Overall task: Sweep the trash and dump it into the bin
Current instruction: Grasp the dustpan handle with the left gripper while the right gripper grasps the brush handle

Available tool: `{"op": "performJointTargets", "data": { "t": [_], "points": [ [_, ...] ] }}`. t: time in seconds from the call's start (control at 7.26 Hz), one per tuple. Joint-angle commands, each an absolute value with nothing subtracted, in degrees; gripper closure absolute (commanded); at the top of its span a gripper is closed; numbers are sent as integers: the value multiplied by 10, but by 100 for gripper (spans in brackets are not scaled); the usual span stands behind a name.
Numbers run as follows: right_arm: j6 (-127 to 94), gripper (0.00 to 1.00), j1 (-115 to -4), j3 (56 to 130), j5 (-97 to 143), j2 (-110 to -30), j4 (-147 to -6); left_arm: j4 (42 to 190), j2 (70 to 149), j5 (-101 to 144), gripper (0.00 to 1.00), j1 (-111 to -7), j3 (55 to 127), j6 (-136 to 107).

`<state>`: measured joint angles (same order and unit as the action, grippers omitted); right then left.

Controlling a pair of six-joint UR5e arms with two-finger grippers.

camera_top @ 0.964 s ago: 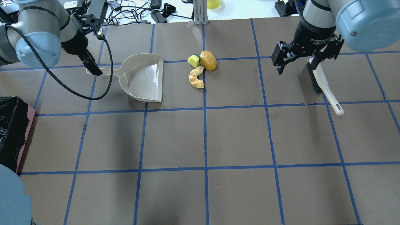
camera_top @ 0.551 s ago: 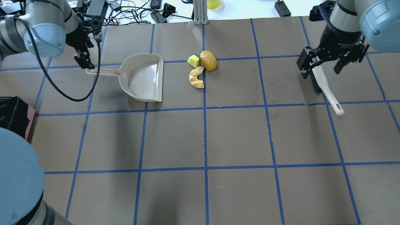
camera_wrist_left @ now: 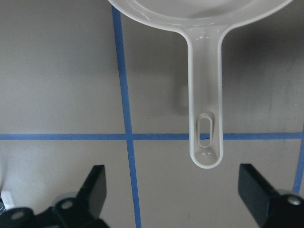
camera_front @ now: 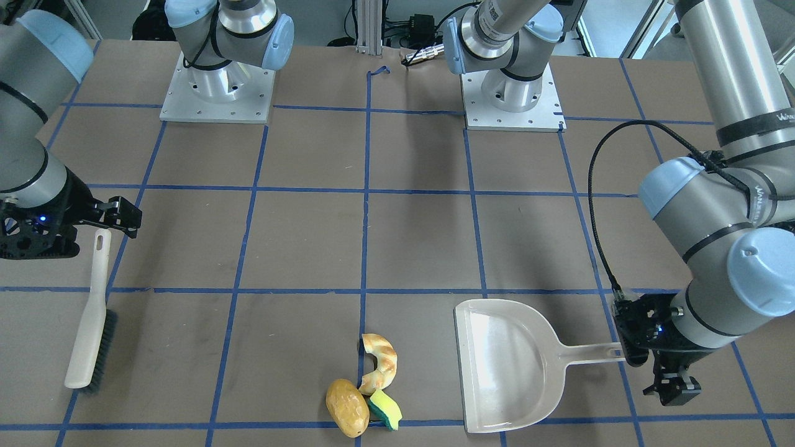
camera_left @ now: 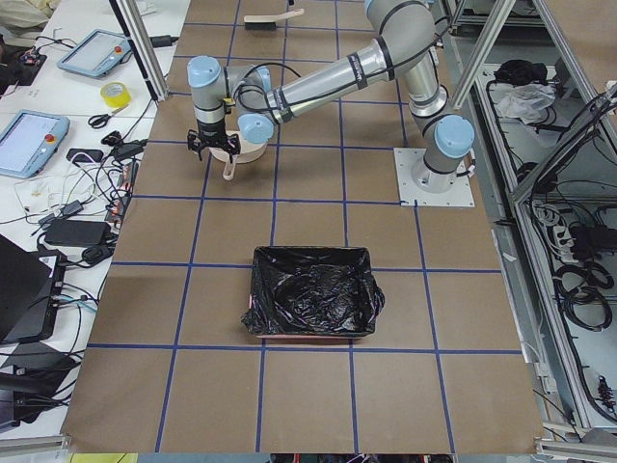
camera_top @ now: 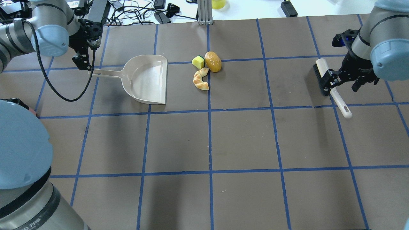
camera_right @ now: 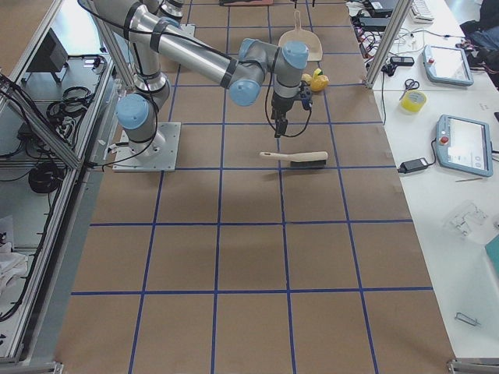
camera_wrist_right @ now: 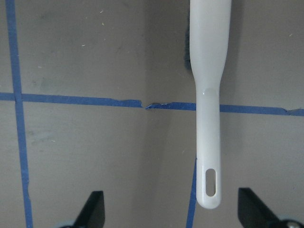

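Note:
The trash lies in a cluster: a tan potato [camera_top: 213, 61], a striped croissant [camera_top: 200, 79] and a yellow-green sponge [camera_top: 198, 62]. The beige dustpan [camera_top: 147, 79] lies left of them, mouth toward them. My left gripper [camera_top: 83, 64] is open above the tip of the dustpan handle [camera_wrist_left: 205, 118], its fingers [camera_wrist_left: 95, 190] wide on both sides. My right gripper [camera_top: 342, 83] is open over the handle of the beige brush [camera_top: 330, 86], which lies flat on the table [camera_wrist_right: 209, 95]. The black-lined bin [camera_left: 313, 304] shows in the left side view.
The table is brown paper with a blue tape grid [camera_top: 209, 110]. Cables and devices lie past its far edge [camera_top: 143, 12]. My left arm's elbow [camera_top: 19, 143] covers the near left corner of the overhead view. Both arm bases [camera_front: 217, 93] stand on the robot side.
My left gripper has drawn back to the tip of the dustpan handle. My right gripper has moved right and nearer along the brush, from the bristle end to the handle. Both stay open.

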<state>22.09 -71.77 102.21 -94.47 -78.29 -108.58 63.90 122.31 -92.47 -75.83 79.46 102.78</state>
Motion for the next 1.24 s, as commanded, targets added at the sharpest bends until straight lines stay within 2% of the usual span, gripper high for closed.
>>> {"op": "performJointTargets", "data": {
  "t": [0.0, 0.41, 0.69, 0.83, 0.96, 1.1],
  "points": [
    [242, 7, -703, 1025, -947, -747, -1108, 693, 1234, -897, 3, -748, 796, 1014],
    [254, 8, -667, 1034, -946, -733, -1104, 697, 1246, -896, 3, -745, 800, 1021],
    [251, 11, -667, 1036, -947, -719, -1106, 696, 1247, -896, 21, -746, 796, 1016],
    [247, 13, -667, 1036, -947, -714, -1107, 696, 1247, -895, 21, -746, 796, 1017],
    [240, 14, -668, 1036, -947, -714, -1106, 696, 1247, -895, 33, -747, 799, 1020],
    [240, 19, -668, 1036, -947, -711, -1106, 693, 1247, -896, 42, -747, 798, 1021]
  ]
}}
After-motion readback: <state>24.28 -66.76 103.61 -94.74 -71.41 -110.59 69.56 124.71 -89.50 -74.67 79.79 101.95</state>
